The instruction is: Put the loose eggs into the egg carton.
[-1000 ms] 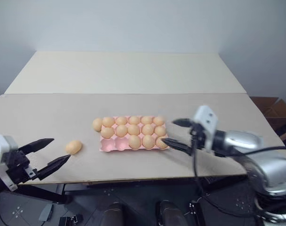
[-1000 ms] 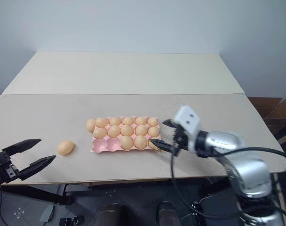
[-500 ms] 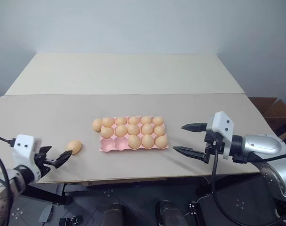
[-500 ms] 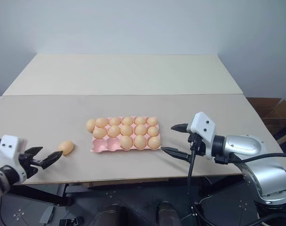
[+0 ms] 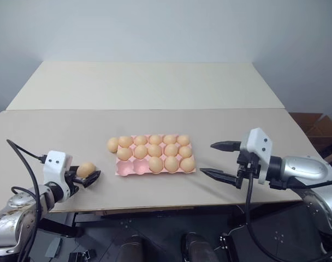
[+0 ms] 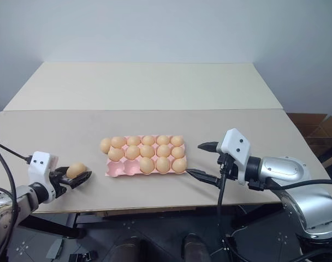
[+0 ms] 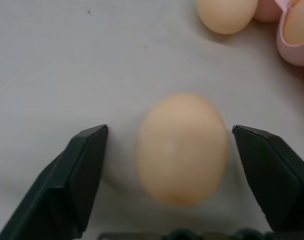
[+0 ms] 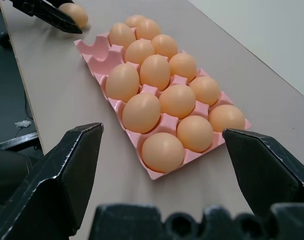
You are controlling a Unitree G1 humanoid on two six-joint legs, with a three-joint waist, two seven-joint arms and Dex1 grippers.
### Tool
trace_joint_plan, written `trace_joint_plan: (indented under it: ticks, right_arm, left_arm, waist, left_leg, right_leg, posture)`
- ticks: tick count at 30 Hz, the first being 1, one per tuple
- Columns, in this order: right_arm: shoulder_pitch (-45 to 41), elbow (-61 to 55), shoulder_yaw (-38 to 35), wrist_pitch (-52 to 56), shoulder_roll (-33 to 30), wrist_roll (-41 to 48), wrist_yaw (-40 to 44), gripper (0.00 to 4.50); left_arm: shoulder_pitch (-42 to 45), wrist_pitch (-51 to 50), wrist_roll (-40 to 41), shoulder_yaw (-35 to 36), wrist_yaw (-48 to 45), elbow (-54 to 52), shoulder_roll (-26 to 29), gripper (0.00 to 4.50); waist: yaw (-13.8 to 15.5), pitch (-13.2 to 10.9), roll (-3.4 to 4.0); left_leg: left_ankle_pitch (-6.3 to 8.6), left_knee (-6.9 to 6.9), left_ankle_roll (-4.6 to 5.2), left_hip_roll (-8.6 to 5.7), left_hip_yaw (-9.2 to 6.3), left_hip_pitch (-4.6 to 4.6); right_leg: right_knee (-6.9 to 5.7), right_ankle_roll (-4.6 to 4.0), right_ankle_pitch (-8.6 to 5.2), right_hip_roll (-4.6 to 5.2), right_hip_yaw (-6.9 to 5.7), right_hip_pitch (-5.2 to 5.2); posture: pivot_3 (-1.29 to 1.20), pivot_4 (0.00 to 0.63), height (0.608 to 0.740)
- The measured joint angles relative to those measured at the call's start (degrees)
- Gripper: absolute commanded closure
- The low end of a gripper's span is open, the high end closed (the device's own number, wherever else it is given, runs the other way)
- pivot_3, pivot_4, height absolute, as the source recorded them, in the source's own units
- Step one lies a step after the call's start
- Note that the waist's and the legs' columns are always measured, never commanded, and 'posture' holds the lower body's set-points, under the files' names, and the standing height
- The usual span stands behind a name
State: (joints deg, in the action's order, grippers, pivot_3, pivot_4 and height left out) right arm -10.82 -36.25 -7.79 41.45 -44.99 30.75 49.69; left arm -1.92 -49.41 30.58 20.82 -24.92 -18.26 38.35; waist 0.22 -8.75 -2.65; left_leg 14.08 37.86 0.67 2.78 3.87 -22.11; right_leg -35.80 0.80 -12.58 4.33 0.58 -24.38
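Note:
A loose egg (image 5: 86,169), light orange-tan, lies on the table near its front left edge. My left gripper (image 5: 89,174) straddles it, open; in the left wrist view both black fingers (image 7: 87,165) stand a little off the egg (image 7: 182,147). A second loose egg (image 5: 112,144) rests on the table against the far left corner of the pink egg carton (image 5: 125,168). The carton holds several eggs, and its two front left cups are bare. Right of the carton, my right gripper (image 5: 206,159) hovers open with nothing between its fingers.
The table is two light boards joined at a seam (image 5: 155,108), and its front edge (image 5: 155,209) runs just below both grippers. A cardboard box (image 5: 319,126) stands beyond the right end. A black cable (image 5: 24,153) loops over the left arm.
My left gripper has moved forward and down until its fingers flank the loose egg, and they have narrowed. The right gripper drew back a little from the carton's front right corner, then held still.

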Motion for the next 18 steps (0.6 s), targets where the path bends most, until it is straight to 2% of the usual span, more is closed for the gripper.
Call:
trace_joint_plan:
  ticks: [5,9,13,16,18]
  right_arm:
    - [0.59,-1.0,-0.18,0.0,-0.04,1.01,-1.03,0.0]
    - [0.97,-1.62,-0.57,0.0,-0.06,1.49,-2.3,0.0]
    - [1.24,-1.77,-0.76,0.0,-0.06,1.64,-3.43,0.0]
    - [1.01,-1.85,-0.63,0.0,0.0,1.66,-4.19,0.0]
    - [0.82,-1.94,-0.11,0.0,0.16,1.63,-4.87,0.0]
  left_arm:
    - [1.08,1.91,-1.18,-1.65,-1.4,1.21,-0.07,2.71]
    - [-0.48,5.33,-2.3,-2.49,-4.8,1.1,1.7,2.71]
    - [-2.36,8.35,-1.05,-2.51,-10.97,-4.07,4.01,2.71]
    - [0.06,9.26,0.8,-3.56,-13.9,-7.44,4.49,2.71]
    - [3.34,9.43,1.03,-7.41,-14.87,-8.35,3.89,2.71]
  waist:
    - [0.22,0.0,0.0]
    - [0.17,0.0,0.0]
    - [0.23,-0.01,0.0]
    - [0.62,-0.01,0.02]
    - [0.68,-0.01,0.01]
  left_leg:
    - [0.0,0.0,0.0,0.0,0.0,-0.03]
    - [0.01,0.0,0.0,0.02,0.0,-0.06]
    - [0.01,0.0,0.0,0.03,0.0,-0.1]
    - [0.0,0.02,0.0,-0.03,0.03,-0.09]
    - [-0.01,0.03,0.0,-0.06,0.05,-0.05]
  right_leg:
    - [0.03,0.13,0.07,0.02,0.02,-0.01]
    - [0.04,0.04,0.02,0.01,0.02,-0.06]
    - [0.03,-0.06,-0.04,0.03,0.02,-0.09]
    - [0.03,-0.17,-0.11,0.06,0.0,-0.04]
    - [0.05,-0.13,-0.09,0.06,0.02,0.03]
  posture:
    - [0.0,0.15,0.74]
    - [0.0,0.15,0.74]
    - [0.0,0.15,0.74]
    - [0.0,0.15,0.74]
    - [0.0,0.15,0.74]
